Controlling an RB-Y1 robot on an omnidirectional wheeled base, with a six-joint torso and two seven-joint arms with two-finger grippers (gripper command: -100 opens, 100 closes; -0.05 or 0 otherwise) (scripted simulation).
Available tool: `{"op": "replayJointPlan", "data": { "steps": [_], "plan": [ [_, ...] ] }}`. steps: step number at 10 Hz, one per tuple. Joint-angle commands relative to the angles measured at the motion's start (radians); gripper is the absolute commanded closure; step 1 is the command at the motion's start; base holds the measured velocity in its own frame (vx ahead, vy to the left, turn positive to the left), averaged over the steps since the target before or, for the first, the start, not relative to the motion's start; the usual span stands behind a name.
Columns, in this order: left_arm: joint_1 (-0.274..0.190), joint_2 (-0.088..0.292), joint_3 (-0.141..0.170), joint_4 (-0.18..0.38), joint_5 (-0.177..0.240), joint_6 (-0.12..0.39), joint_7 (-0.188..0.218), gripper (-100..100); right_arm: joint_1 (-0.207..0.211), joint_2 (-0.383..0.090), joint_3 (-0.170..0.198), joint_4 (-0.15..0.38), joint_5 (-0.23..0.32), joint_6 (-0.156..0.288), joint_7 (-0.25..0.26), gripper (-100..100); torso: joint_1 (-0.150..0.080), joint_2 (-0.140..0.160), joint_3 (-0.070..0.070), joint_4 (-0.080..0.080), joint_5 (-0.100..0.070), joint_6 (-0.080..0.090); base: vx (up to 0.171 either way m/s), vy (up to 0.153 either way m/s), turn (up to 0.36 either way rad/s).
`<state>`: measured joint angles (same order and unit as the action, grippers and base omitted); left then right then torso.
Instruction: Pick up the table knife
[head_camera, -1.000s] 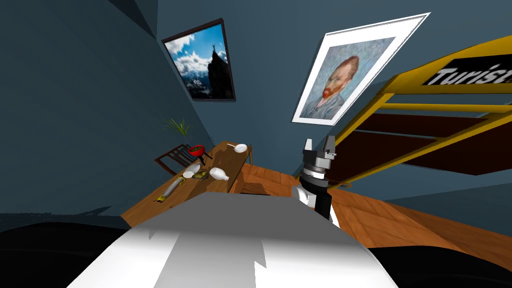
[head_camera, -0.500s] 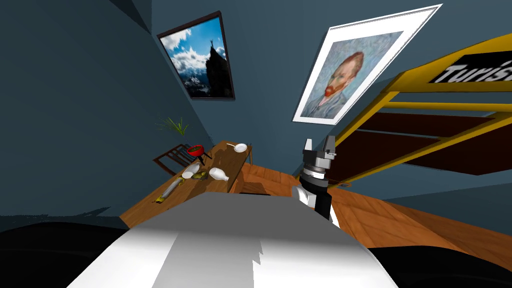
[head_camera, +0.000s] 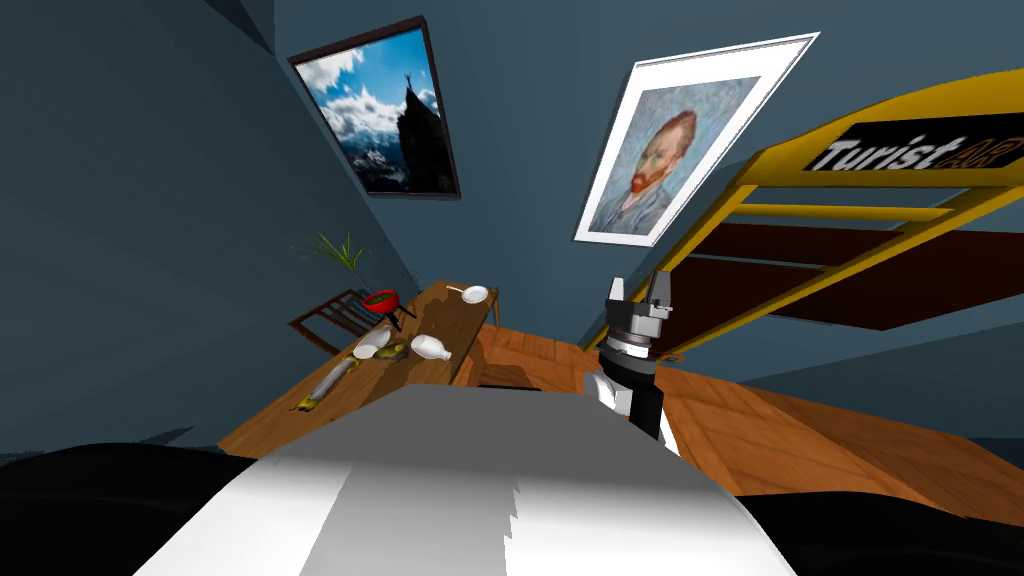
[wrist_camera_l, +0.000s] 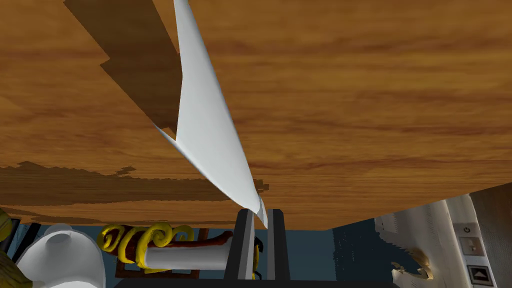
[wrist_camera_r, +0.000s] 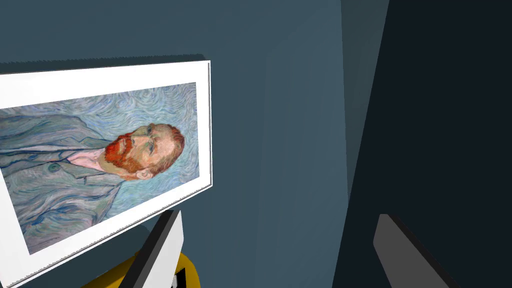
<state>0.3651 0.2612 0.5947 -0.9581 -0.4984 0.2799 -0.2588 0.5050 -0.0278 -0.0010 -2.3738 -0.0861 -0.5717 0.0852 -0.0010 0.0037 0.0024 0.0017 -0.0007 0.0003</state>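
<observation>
So, table knife (wrist_camera_l: 210, 125): white blade, narrow end pinched in our left claw (wrist_camera_l: 260, 220). The rest fans out over a wood surface (wrist_camera_l: 350, 100) and throws a shadow on it, so we read it as lifted clear, not lying flat.
left claw: fingers nearly together with the blade between them. It's a thin grip near the point. We judge it marginal: the blade could pivot or slip on a fast swing.
knife, hidden part: far, narrowing end is cut off by the picture edge. No handle visible, so we can't say how much knife lies beyond.
wood surface: can't tell from the wrist view if it's table top or floor.
beside the claw: ornate piece (wrist_camera_l: 170, 252) with a grey shaft and yellow curls, and a white jug (wrist_camera_l: 57, 255). Both are partly cut by the picture edge and the claw body.
table (head_camera: 445, 318): ahead on our left in the head view. It carries the ornate piece and the white jug, plus a red bowl (head_camera: 380, 299) and a small white dish (head_camera: 475, 294). All too small to make out further.
right claw (head_camera: 636, 290): raised in front, fingers apart, holding nothing. We guess it's parked out of the way so the left can work.
status: grasp looks made; what's left is keeping the knife steady.
</observation>
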Motion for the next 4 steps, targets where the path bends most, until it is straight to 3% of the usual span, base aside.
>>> {"op": "replayJointPlan", "data": {
  "steps": [1,2,3,4],
  "plan": [
    [0.008,0.015,-0.015,-0.012,0.034,0.025,-0.007,100,0.0,0.0,0.0,0.0,0.0,0.0,0.0,0,0.0,0.0,0.0,0.0,0.0,0.0,-0.039,-0.066,-0.065],
    [0.012,0.021,-0.02,-0.016,0.047,0.034,-0.009,100,0.0,0.0,0.0,0.0,0.0,0.0,0.0,0,0.0,-0.001,-0.001,0.0,0.0,0.0,-0.022,-0.054,-0.049],
    [0.008,0.016,-0.014,-0.01,0.035,0.024,-0.006,100,0.0,0.0,0.0,0.0,0.0,0.0,0.0,0,0.001,-0.002,-0.001,-0.001,0.0,0.0,-0.008,-0.021,-0.005],
    [0.008,0.017,-0.015,-0.01,0.037,0.026,-0.006,0,0.0,0.0,0.0,0.0,0.0,0.0,0.0,0,0.003,-0.003,-0.002,-0.001,0.0,0.0,0.0,0.0,0.0]
  ]
}}
